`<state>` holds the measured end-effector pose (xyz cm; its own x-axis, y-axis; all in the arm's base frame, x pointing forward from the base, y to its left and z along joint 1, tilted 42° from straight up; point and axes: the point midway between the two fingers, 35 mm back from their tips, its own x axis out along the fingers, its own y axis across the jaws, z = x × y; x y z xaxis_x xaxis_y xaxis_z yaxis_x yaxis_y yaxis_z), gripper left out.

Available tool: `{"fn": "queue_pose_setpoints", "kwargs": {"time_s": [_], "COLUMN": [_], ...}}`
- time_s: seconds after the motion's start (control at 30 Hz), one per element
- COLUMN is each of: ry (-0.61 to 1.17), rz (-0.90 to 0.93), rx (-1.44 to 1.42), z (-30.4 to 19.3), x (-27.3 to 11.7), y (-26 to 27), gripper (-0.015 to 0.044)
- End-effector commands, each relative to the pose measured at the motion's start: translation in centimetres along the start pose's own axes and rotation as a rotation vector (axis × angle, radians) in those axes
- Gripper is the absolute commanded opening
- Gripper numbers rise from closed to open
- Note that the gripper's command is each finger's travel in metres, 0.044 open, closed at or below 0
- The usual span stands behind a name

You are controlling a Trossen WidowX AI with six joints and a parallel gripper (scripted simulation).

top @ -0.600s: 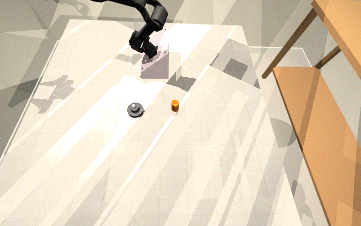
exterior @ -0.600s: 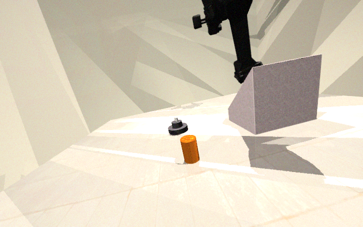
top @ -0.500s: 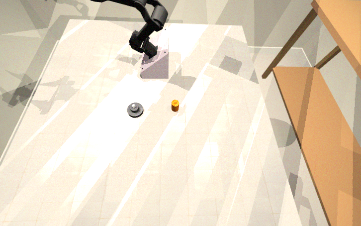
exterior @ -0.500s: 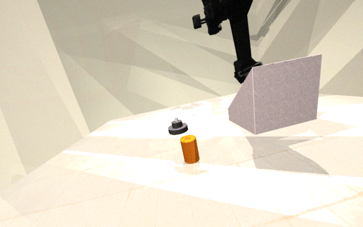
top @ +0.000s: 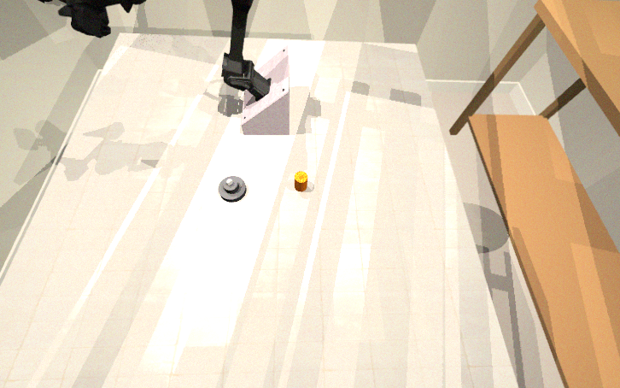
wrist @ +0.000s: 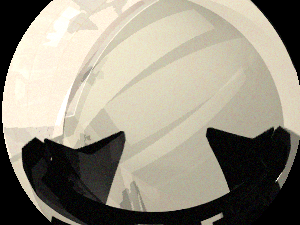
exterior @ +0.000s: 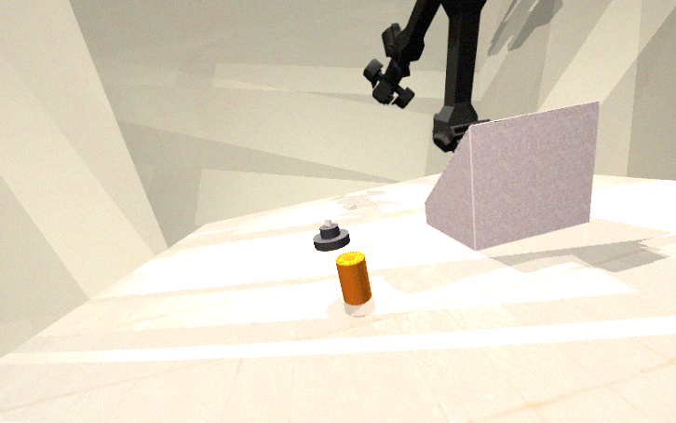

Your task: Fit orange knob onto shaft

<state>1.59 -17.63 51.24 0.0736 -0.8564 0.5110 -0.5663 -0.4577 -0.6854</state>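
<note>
The orange knob (top: pixel 301 181) (exterior: pixel 354 279) stands upright on the table, its bright top facing up and its underside hidden. The round dark grey pedestal (top: pixel 223 192) (exterior: pixel 331 244) is to its left in the top view and behind it in the exterior view. The short silver shaft (top: pixel 229 182) (exterior: pixel 327 223) sticks up bare from its centre; its flat side cannot be made out. My gripper (exterior: pixel 388 83) (wrist: pixel 167 135) is open and empty, high above the table and away from both. The wrist view shows neither knob nor pedestal.
A pale wedge-shaped block (top: pixel 269 120) (exterior: pixel 533 174) stands at the back of the table, with a lower part of the black arm (top: pixel 236 36) (exterior: pixel 459 64) at it. A wooden shelf unit (top: pixel 539 183) stands beyond the table's right edge in the top view.
</note>
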Motion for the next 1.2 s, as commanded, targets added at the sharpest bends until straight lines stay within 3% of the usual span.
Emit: {"fn": "queue_pose_setpoints", "kwargs": {"time_s": [0.0, 0.23, 0.47, 0.83, 1.17], "ry": [-0.211, -0.494, -0.697, -0.957, -0.951], "rz": [0.112, 0.277, 0.516, 1.006, 1.365], "rx": [0.317, 0.573, 0.79, 0.953, 0.896], "z": [6.2, 16.1, 25.3, 39.1, 45.8], "x": [3.0, 3.9, 1.9, -8.3, -19.1], "y": [2.1, 3.0, 2.8, 0.6, 0.0], "gripper": [0.044, 0.044, 0.044, 0.044, 0.044]}}
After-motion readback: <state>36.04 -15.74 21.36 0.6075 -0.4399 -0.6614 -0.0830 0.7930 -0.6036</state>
